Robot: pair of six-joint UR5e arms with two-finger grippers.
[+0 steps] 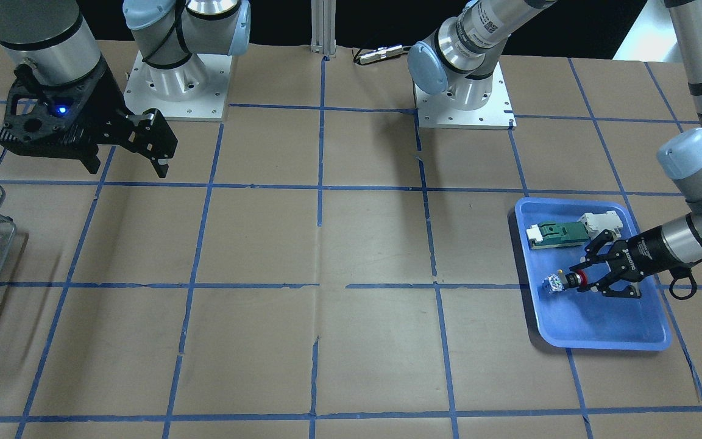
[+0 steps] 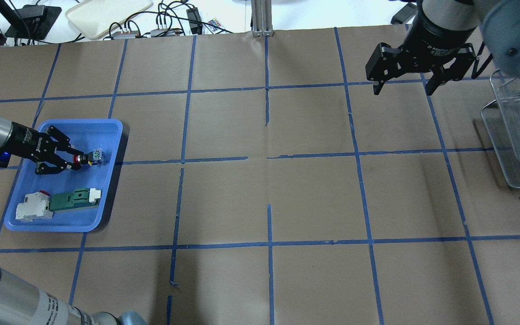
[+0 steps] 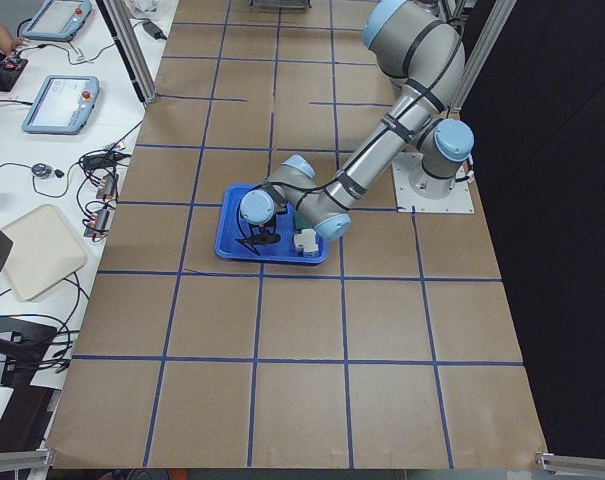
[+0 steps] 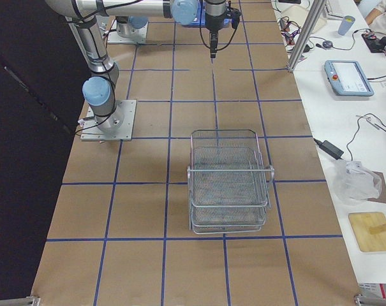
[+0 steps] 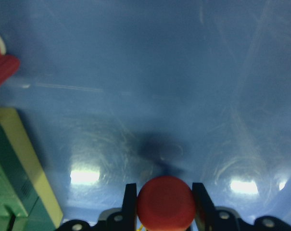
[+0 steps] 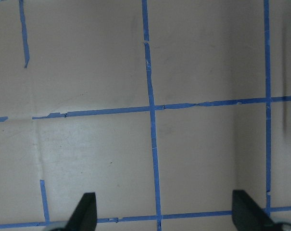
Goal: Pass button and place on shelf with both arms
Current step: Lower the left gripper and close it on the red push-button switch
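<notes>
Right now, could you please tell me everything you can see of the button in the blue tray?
The button is small: a glossy red mushroom head, a black collar, then a blue-and-white block at its back, plastic by the look. It lies sideways over the blue tray, head toward the left claw, block pointing to the table's middle. The claw's fingers flank the head closely on both sides. Whether it rests on the tray floor or is lifted, I cannot tell.

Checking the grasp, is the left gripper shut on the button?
Shut: left gripper fingers press both sides of the button at its red head.
</notes>
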